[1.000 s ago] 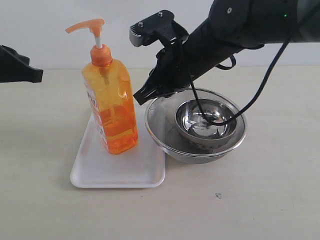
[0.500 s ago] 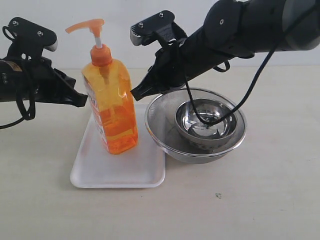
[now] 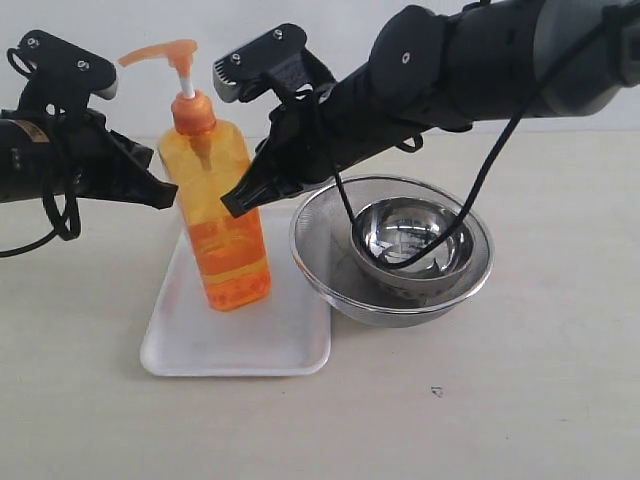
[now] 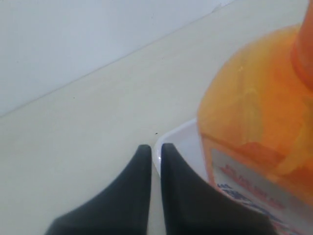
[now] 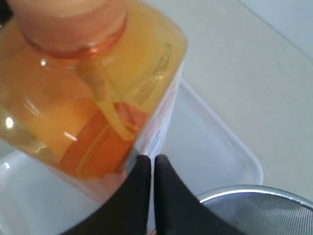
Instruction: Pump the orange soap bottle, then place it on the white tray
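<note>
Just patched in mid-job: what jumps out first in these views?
The orange soap bottle, standing on the white tray at the left of the exterior view, draws the eye first. Flanking it, the left hand and the right hand, both shut, point their tips at its opposite sides. Just right of the tray sit the nested steel bowls.

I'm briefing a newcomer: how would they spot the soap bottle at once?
On the table, a white tray lies beside nested steel bowls. The orange soap bottle stands on it: tall, clear plastic, orange liquid, orange pump, the only coloured thing there.
</note>
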Robot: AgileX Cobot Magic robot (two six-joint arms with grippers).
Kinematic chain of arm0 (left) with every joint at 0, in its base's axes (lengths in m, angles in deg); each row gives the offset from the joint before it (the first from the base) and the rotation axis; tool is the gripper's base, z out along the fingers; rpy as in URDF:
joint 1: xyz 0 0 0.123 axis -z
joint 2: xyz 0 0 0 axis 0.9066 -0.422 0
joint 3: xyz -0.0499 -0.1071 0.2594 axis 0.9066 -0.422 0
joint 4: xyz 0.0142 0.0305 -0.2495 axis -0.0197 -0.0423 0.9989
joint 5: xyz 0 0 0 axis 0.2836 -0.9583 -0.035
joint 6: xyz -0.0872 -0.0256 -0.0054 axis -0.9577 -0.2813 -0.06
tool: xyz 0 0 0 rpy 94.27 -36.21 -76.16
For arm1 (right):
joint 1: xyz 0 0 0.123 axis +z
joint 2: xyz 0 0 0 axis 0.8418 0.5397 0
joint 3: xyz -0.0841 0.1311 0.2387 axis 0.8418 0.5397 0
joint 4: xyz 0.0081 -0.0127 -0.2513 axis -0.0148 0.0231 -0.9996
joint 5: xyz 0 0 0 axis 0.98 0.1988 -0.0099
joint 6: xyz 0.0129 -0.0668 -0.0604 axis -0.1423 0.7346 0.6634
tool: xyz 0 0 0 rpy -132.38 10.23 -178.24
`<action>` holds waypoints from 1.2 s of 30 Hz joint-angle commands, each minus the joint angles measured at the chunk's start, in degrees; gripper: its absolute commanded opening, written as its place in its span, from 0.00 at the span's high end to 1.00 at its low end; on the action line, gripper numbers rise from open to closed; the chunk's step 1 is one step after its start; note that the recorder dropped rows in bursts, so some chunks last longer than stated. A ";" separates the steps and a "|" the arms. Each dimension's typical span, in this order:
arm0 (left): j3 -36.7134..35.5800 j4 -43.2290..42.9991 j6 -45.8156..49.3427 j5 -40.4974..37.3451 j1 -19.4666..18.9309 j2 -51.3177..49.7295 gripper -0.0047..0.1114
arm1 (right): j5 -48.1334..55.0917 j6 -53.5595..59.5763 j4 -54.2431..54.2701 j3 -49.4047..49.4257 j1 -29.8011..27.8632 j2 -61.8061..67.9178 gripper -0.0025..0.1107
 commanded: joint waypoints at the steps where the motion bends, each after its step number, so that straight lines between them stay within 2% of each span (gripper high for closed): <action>1: -0.30 -4.34 -5.13 2.47 0.33 -0.36 0.92 | 0.21 0.38 0.85 -0.26 0.55 0.00 0.97; 11: -0.19 -6.98 -6.92 5.33 0.33 -4.38 0.92 | 2.95 -0.12 1.55 -0.26 1.57 0.00 0.97; 17: -0.19 -6.98 -6.24 3.44 -0.11 -3.58 0.92 | 3.16 -0.24 -0.15 -0.26 1.47 0.00 0.97; 21: -0.33 -6.83 -3.65 -1.86 -4.75 1.22 0.92 | 3.45 -2.81 -5.49 -0.26 1.47 -0.33 0.97; 28: -0.81 -6.48 -7.64 -10.14 -13.64 9.62 0.92 | 3.79 -14.74 -17.59 -0.26 -0.62 -2.42 0.97; 36: -6.05 -6.48 -12.22 -12.91 -17.79 21.78 0.92 | 12.30 -16.83 -19.59 -0.26 -8.85 -7.19 0.97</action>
